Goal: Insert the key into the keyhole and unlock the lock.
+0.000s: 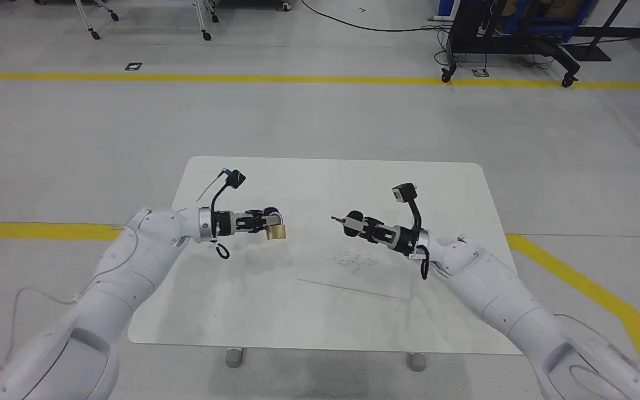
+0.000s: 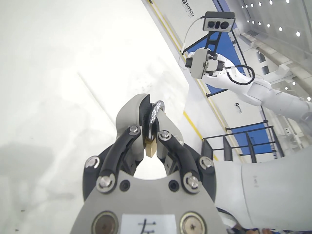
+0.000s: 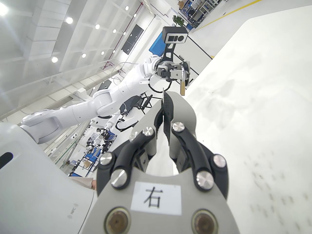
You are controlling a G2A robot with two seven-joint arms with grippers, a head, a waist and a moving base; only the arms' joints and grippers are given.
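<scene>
Brass lock (image 2: 150, 148) hangs by its steel loop, pinched tight in my left gripper (image 2: 153, 113) above the table (image 1: 330, 300). My right gripper (image 3: 165, 101) is closed narrow on the key (image 1: 337, 217), whose tip is aimed at the lock but well apart from it. I cannot see the keyhole, so I judge I should square the key to it first. Then I hold the lock steady and push straight in before turning.

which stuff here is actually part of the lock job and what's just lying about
Part of the job:
- brass padlock with a silver shackle, shut in the left gripper
- small metal key, pinched in the right gripper

Just about:
- white table beneath both arms
- black wheeled frame on the floor behind
- yellow floor lines
</scene>
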